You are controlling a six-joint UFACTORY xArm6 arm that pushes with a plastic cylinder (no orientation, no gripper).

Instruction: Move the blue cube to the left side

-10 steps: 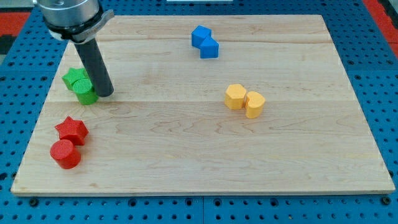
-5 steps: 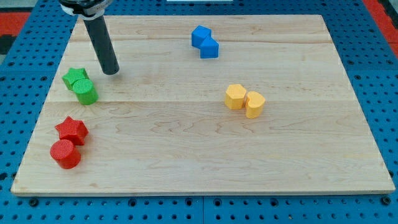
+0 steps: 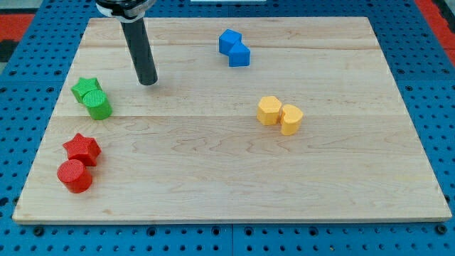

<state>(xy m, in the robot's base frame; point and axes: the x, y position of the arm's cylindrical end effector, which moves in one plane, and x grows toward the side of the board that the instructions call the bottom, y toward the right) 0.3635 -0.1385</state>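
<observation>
- A pale wooden board [image 3: 213,178] lies on a blue pegboard.
- Nearest, at the view's left: red cylinder [image 3: 75,176], red star [image 3: 82,148].
- Mid-board: green cylinder [image 3: 97,106] and green star [image 3: 85,88] left; two yellow blocks [image 3: 280,114] right.
- My tip [image 3: 148,82] stands right of the greens, apart; no jaws here.
- Farthest: blue cube [image 3: 239,55] touching another blue block [image 3: 229,40], top centre, well apart from my tip.

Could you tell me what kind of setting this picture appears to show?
Probably a robotics lab bench: a wooden board lies on a blue perforated table, with small coloured blocks on it and my tip touching none.
</observation>
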